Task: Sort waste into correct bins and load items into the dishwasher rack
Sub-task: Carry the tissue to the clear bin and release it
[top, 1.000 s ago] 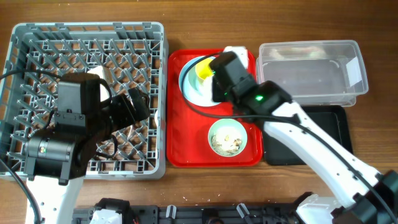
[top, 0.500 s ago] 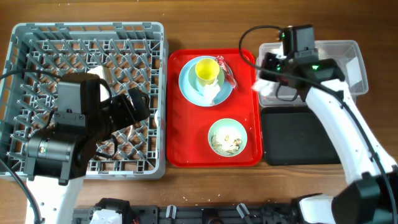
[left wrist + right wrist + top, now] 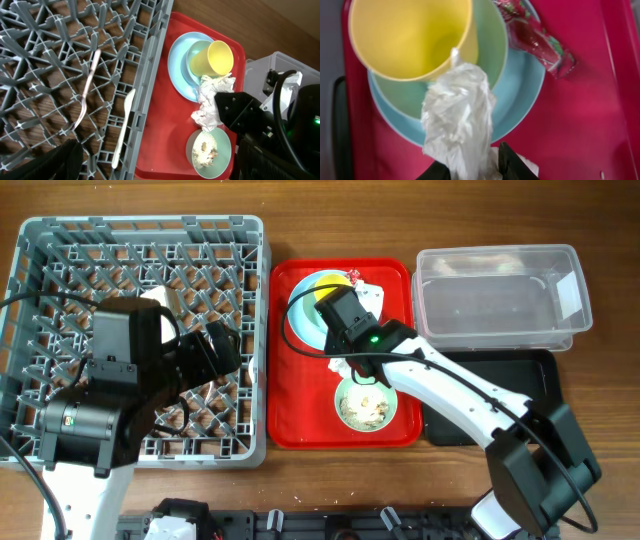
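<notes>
No legible text; white label on clear tub unreadable.

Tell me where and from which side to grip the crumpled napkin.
Pinch the crumpled napkin at its raised middle ridge, from straight above. It drapes over the light blue plate rim, beside the yellow cup, so a sideways approach would probably knock the cup.

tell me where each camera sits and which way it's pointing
overhead: above the table, looking straight down at the rack, red tray and tub; the left arm and right arm show.
left wrist: over the rack's edge, looking down at cutlery and the yellow cup; a dark part of itself shows bottom left.
right wrist: close over the cup, napkin and wrapper; its fingertips flank the napkin.
both wrist views share the cup and napkin.
</notes>
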Available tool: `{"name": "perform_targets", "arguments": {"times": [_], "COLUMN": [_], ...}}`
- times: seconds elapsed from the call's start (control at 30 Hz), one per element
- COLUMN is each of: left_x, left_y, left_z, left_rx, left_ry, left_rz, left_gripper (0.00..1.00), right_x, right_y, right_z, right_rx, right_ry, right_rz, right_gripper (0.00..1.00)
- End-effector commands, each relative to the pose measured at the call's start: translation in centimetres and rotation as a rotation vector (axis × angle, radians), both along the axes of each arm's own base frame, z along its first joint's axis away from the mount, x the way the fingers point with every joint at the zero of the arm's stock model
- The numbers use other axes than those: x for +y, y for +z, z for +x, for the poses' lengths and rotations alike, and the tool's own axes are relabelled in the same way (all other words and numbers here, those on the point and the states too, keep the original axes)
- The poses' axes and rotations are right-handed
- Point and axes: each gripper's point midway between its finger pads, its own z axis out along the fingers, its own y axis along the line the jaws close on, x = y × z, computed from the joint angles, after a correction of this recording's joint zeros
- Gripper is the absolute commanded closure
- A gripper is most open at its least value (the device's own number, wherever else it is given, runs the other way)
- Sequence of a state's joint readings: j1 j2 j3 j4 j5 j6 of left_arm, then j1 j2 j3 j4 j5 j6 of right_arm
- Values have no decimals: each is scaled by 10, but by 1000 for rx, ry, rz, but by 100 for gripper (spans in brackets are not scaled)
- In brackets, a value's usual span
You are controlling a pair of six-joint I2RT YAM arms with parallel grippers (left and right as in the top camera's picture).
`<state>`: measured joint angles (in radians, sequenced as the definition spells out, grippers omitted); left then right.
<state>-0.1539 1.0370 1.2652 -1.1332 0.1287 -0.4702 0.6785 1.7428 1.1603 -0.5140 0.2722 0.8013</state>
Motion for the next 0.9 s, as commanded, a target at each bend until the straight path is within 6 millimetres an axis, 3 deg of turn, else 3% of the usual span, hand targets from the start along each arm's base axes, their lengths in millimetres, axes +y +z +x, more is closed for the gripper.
{"name": "perform_targets", "arguments": {"times": [0.0,0.13,0.2,0.3,0.4,0.47,0.53,0.6,0.73,0.87], "left_x": [2,2,2,2,2,2,2,2,2,2], "left_y": [2,2,2,2,2,2,2,2,2,2], "left_z": [1,1,1,1,1,1,1,1,1,1], "left_rx": [-7,-7,-7,-7,-7,-7,-7,-7,-7,-7], "left_ry": [14,14,14,14,14,14,14,14,14,14], "left_rz": [-5,-5,-5,-5,-5,-5,-4,-5,-5,-4], "left_gripper": [0,0,0,0,0,0,0,0,0,0], "right_x": [-10,-6,-5,-2,1,2,2,2,-1,-7], "right_y": [-9,-4,-4,-12,-30,-31,-29,-21,43,73], "right_z": [9,19,20,23,26,26,26,26,23,16], "right_rx": [-37,-79,-84,-82,-66,-65,-68,-82,-181,-221], "right_ry": [-99,-106,-109,-108,-96,-95,-88,-52,-3,4], "right_rz": [-34,-11,-4,-6,-18,-19,-21,-33,8,25], "right_gripper": [51,39,37,27,27,41,77,94,96,96]}}
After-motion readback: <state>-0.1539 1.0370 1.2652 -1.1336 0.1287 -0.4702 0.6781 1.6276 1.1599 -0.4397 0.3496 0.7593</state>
